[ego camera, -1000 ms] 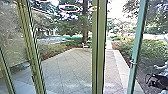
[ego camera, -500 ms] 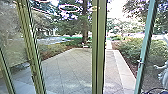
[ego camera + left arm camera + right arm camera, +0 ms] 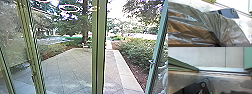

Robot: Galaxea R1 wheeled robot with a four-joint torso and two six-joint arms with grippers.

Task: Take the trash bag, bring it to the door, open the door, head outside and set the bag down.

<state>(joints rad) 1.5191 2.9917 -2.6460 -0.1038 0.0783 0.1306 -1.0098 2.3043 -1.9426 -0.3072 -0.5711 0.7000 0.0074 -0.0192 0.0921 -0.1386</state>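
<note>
The trash bag (image 3: 226, 27), dark, shiny and translucent, spreads in folds in the left wrist view. Its plastic is bunched into tight creases where my left gripper (image 3: 219, 43) is shut on it. In the head view the glass door (image 3: 157, 52) with a green frame stands swung outward at the right, with an opening beside the middle post. A small metal fitting (image 3: 151, 62) sits on the door's edge. The right wrist view looks down on the metal threshold (image 3: 221, 71) of the doorway, between green frame parts.
A thick green post (image 3: 98, 47) stands at the middle, with glass panes and slanted frames to its left. Outside lies a paved yard (image 3: 67, 67), edged by bushes (image 3: 137, 50) and a tree. A person (image 3: 162, 77) is partly seen behind the door glass at the far right.
The door has swung further to the right, widening the gap beside the post. The person behind the glass has moved right, mostly out of the head view. The camera has stayed put.
</note>
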